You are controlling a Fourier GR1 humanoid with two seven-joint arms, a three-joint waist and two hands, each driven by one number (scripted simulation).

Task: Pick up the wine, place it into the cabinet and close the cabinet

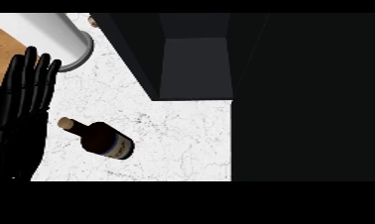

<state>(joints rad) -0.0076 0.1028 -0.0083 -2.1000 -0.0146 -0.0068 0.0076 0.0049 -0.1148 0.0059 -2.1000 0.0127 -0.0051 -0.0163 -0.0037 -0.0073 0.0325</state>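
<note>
Nearest, on the white marbled counter (183, 143), the wine bottle (104, 141) sits just beside the left hand (21, 116), cork up; the hand's fingers (31, 67) are straight, slightly spread. Farther back: a white cylinder (57, 34) and the dark cabinet (194, 64), its right side lost in black.

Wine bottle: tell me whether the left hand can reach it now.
Probably yes. The wine bottle stands upright on the counter beside the open left hand, with nothing between them.
</note>
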